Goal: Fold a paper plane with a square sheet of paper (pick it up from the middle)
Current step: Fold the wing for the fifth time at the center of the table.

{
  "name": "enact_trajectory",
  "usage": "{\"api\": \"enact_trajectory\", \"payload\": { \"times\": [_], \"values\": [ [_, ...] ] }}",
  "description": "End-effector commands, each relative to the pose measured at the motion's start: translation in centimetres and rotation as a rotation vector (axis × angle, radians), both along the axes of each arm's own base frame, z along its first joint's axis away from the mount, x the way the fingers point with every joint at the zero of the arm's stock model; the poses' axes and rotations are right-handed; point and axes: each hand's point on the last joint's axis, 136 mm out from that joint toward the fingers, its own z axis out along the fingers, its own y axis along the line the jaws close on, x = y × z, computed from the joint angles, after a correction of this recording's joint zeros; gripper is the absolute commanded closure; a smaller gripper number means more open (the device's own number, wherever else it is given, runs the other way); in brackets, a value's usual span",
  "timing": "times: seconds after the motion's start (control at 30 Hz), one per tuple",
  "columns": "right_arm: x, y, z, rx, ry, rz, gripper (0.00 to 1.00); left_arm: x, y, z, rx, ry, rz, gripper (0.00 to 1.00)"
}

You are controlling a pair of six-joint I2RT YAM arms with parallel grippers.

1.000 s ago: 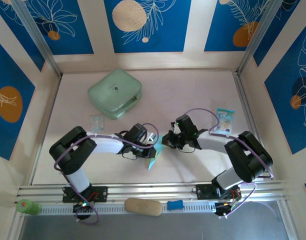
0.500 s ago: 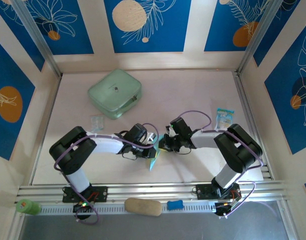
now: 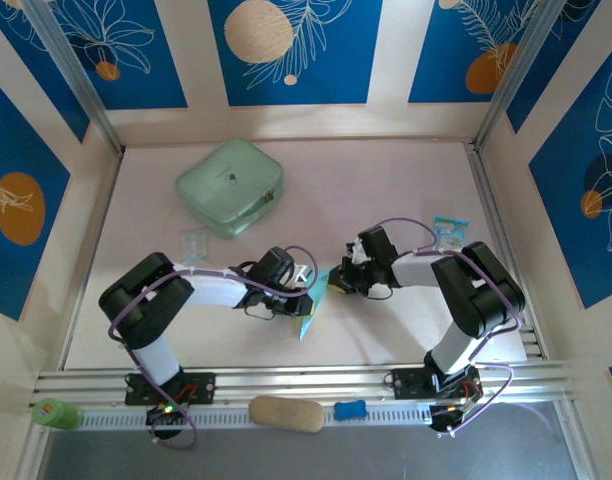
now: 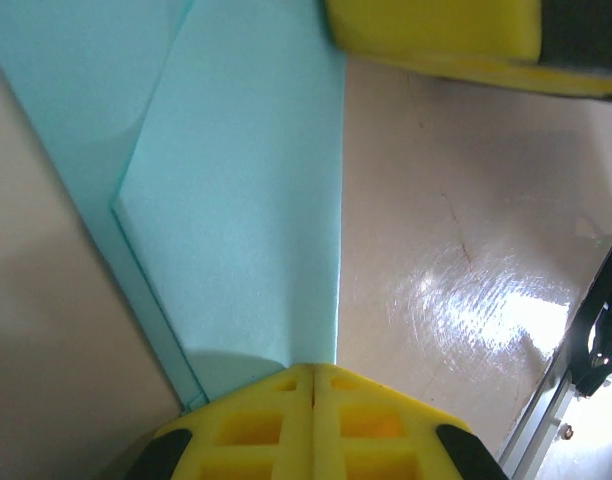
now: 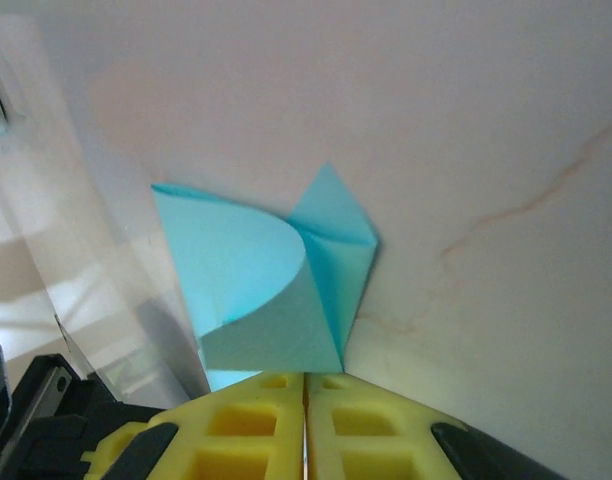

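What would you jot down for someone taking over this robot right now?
Left gripper: shut on one end of the paper.
Right gripper: shut but empty, at the paper's edge.
Paper: light blue, held down by the left gripper only near the front middle of the table.
Done: first folds creased, layers visible.
Left: one flap curls unflattened in the right wrist view. No dart shape yet, so more folds are needed.

The folded sheet of thin paper (image 3: 311,305) is plain light cyan-blue, and the left gripper (image 4: 313,372) and right gripper (image 5: 306,380) have bright yellow finger pads. The rounded soft case (image 3: 230,186) is mint green on the pale pinkish table (image 3: 386,180). The wall panels (image 3: 336,60) are deep blue with white leaf outlines and orange and cream discs.
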Motion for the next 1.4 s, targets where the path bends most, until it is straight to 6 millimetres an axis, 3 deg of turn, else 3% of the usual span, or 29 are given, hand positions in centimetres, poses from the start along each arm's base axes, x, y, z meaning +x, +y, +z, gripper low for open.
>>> {"api": "enact_trajectory", "payload": {
  "times": [0.0, 0.13, 0.4, 0.67, 0.8, 1.03, 1.2, 1.37],
  "values": [
    [2.8, -3.0, -1.0, -0.130, -0.055, -0.107, 0.91, -3.1, 4.5, -4.6, 0.205, 0.124, 0.009, 1.00],
    [3.2, -3.7, -0.8, -0.174, -0.060, -0.117, 0.91, -3.2, 4.5, -4.7, 0.204, 0.124, 0.010, 1.00],
    [1.7, -0.7, 3.3, -0.086, -0.200, 0.007, 0.90, -3.1, 4.5, -4.5, 0.195, 0.116, 0.011, 1.00],
    [0.0, 1.8, 1.4, -0.060, -0.146, 0.115, 0.90, -3.0, 4.3, -4.3, 0.187, 0.113, 0.007, 1.00],
    [1.2, 0.7, -0.2, -0.119, -0.116, 0.080, 0.91, -3.2, 4.4, -4.4, 0.191, 0.117, 0.005, 1.00],
    [4.4, -2.0, -0.5, -0.126, -0.123, -0.018, 0.91, -3.3, 4.4, -4.6, 0.192, 0.128, 0.003, 1.00],
    [6.3, -3.3, 0.5, -0.096, -0.140, -0.074, 0.91, -3.5, 4.5, -4.6, 0.186, 0.130, 0.004, 1.00],
    [5.9, -3.0, 3.3, -0.054, -0.191, -0.082, 0.90, -3.5, 4.6, -4.5, 0.182, 0.124, 0.009, 1.00]
  ]
}}
